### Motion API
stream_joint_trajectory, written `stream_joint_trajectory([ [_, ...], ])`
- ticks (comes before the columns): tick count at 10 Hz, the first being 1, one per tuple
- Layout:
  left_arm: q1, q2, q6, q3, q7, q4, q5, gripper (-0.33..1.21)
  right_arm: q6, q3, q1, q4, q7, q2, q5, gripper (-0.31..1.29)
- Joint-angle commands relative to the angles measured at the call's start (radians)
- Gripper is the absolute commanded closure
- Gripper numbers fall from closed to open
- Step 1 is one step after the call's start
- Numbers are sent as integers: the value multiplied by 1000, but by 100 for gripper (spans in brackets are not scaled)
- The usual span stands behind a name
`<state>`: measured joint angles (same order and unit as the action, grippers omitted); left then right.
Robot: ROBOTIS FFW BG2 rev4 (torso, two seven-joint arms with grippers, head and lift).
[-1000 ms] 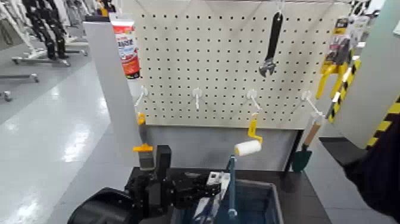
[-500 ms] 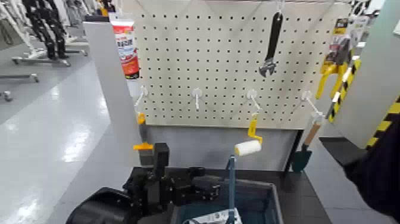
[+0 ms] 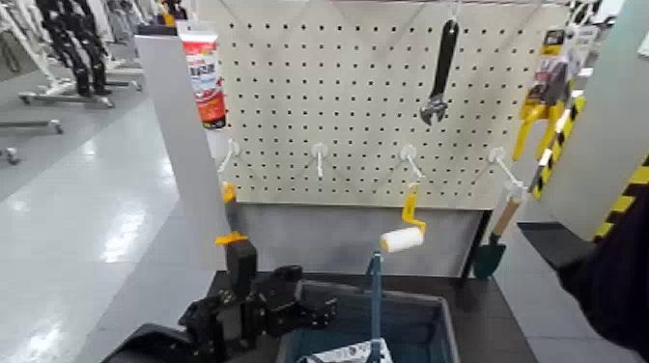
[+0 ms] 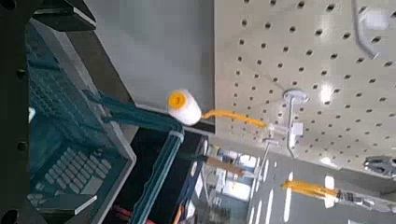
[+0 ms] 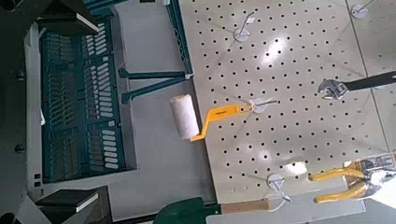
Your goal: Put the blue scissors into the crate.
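Indoors, left tool (image 3: 324, 311), crate (image 3: 446, 330), dark surface (image 3: 491, 323), shiny floor (image 3: 121, 227)

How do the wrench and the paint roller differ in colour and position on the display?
The wrench has a black handle; the paint roller has a yellow one. The wrench hangs higher, in front of the pegboard; the roller's white sleeve sits below the board's bottom edge. Both hang handle-up.

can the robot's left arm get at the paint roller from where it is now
Probably yes: the left tool is open and empty over the crate's near-left side, and the paint roller hangs ahead, though the crate's upright handle post stands between them.
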<state>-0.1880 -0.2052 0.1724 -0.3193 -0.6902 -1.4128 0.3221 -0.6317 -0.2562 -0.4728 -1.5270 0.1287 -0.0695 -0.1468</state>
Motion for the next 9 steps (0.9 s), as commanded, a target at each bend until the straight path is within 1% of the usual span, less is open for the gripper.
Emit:
stream_joint_trajectory([
  [1,148,15,-102,98,110,-106,-109,2,15,9,-15,-21,9,2,4,8],
  [2,206,29,-131,134,144,-135,-133,3,26,9,-20,-32,15,-1,10,8],
  [3,265,52,-140,181,170,-166,-158,3,27,9,-23,-35,23,-3,19,8],
  [5,357,102,-231,253,238,-176,-209,6,60,17,-36,-61,40,-4,42,8],
  [6,407,116,-318,270,281,-176,-259,6,66,14,-38,-62,46,-6,42,8],
  [7,430,116,-327,275,276,-175,-261,6,79,12,-40,-68,48,-6,42,7],
  [9,472,101,-358,287,259,-172,-221,11,102,12,-46,-82,52,-7,47,7],
])
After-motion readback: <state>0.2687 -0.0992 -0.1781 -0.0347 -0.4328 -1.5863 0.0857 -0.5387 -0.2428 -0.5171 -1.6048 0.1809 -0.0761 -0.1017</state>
